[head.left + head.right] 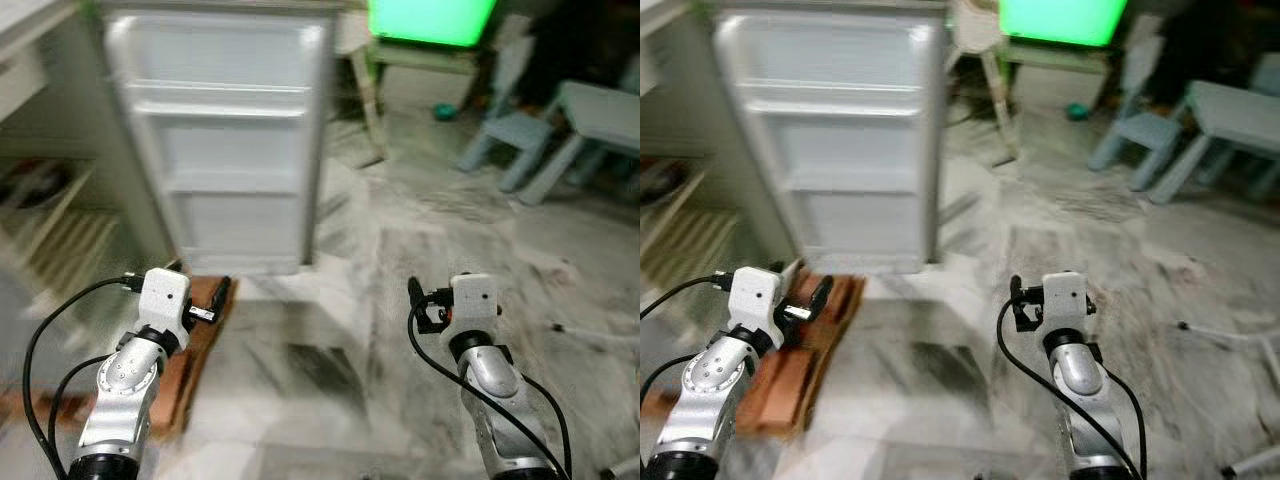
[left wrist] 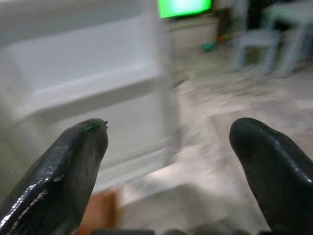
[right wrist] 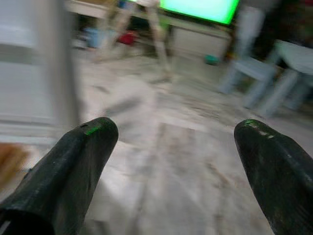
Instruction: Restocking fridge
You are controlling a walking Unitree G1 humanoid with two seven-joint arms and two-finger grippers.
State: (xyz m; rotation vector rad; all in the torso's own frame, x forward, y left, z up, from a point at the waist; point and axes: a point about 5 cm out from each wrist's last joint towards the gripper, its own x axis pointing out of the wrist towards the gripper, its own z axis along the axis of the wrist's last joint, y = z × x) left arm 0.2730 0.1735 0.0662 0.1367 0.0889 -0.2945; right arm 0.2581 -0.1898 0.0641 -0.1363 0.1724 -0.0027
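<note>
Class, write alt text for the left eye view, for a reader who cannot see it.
An open white fridge door with bare door shelves stands ahead on a marble floor. The left gripper and right gripper are raised, holding nothing. A green screen glows behind.

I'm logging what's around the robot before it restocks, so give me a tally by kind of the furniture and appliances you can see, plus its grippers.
Fridge door, open: 1
Green-lit screen: 1
Pale blue chairs: 2
Pale blue table: 1
Wooden pallet on the floor: 1
Grippers, both open and empty: 2, left gripper, right gripper
Total: 8
</note>
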